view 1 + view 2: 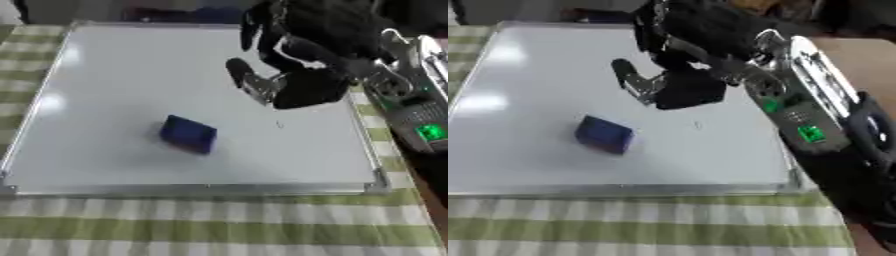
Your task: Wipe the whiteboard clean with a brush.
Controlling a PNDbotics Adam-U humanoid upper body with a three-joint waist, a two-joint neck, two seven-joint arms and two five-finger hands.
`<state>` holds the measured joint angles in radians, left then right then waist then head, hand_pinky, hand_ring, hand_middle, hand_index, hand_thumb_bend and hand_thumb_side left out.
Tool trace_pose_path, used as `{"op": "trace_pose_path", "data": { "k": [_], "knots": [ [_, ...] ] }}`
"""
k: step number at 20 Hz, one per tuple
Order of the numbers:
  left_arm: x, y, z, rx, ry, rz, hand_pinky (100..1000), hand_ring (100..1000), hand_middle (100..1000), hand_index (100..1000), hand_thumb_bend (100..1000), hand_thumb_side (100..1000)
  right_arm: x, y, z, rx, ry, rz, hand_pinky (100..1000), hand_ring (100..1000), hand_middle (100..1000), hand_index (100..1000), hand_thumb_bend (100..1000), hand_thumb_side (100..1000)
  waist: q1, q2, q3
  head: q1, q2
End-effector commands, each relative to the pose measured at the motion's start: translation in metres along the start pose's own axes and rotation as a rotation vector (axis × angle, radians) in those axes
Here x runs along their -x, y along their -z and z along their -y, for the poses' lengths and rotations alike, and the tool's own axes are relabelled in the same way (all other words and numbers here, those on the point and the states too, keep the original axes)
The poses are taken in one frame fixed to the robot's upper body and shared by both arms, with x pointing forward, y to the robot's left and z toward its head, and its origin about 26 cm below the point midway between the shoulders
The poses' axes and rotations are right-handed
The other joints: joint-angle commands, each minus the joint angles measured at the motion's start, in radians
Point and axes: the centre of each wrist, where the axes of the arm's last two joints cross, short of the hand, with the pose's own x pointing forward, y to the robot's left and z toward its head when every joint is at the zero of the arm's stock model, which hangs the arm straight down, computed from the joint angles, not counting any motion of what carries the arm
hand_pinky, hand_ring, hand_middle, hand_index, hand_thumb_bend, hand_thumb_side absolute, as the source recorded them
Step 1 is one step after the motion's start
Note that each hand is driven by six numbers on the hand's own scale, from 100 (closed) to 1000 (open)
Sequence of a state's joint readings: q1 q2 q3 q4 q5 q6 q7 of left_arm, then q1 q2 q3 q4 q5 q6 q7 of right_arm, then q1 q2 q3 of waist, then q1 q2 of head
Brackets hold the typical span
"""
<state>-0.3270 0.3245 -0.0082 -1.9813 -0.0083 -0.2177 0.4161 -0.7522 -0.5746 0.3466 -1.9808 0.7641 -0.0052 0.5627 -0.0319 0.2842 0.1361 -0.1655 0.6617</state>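
Checked tablecloth [219, 225] in front, blue brush [188, 133] lying free mid whiteboard [105, 75], looks light and stiff, best taken by its long sides, right hand [293, 87] above, fingers relaxed, empty

Right hand [293, 75] raised, fingers [241, 70] spread, empty.

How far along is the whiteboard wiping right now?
The whiteboard already looks almost clean; only a small faint mark shows near its right side. Nothing is in hand: the blue brush lies on the board, and the right hand hangs open above and to its right. Left: grasp the brush and wipe that mark.
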Motion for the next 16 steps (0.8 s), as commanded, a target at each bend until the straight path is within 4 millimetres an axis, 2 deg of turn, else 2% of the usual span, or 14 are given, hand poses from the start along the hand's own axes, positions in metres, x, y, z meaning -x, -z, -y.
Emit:
{"op": "trace_pose_path", "data": {
  "k": [1,4,7,12,16],
  "knots": [
    [-0.006,0.004,0.000,0.006,-0.005,0.023,618,737,736,696,275,1000,-0.007,0.002,0.006,-0.030,0.001,0.005,700,776,681,100,100,1000,0.002,-0.016,0.001,0.000,-0.007],
    [-0.006,0.004,0.000,0.007,-0.005,0.023,618,736,736,697,276,1000,-0.013,0.006,0.003,-0.082,0.019,0.015,718,822,763,100,115,984,0.002,-0.018,0.002,-0.001,-0.004],
    [-0.006,0.004,0.000,0.007,-0.004,0.022,618,736,736,698,277,1000,-0.017,0.011,-0.001,-0.147,0.036,0.028,729,834,771,100,150,945,0.001,-0.019,0.004,-0.004,-0.002],
    [-0.006,0.003,0.000,0.007,-0.004,0.018,618,736,736,698,276,1000,-0.016,0.021,-0.014,-0.221,0.085,0.025,738,839,776,100,246,825,0.001,-0.020,0.004,-0.005,0.003],
    [-0.006,0.003,0.000,0.008,-0.004,0.018,619,736,736,698,275,1000,-0.017,0.030,-0.022,-0.246,0.108,0.017,741,841,774,100,337,803,0.001,-0.020,0.004,-0.007,0.006]
  ]
}}
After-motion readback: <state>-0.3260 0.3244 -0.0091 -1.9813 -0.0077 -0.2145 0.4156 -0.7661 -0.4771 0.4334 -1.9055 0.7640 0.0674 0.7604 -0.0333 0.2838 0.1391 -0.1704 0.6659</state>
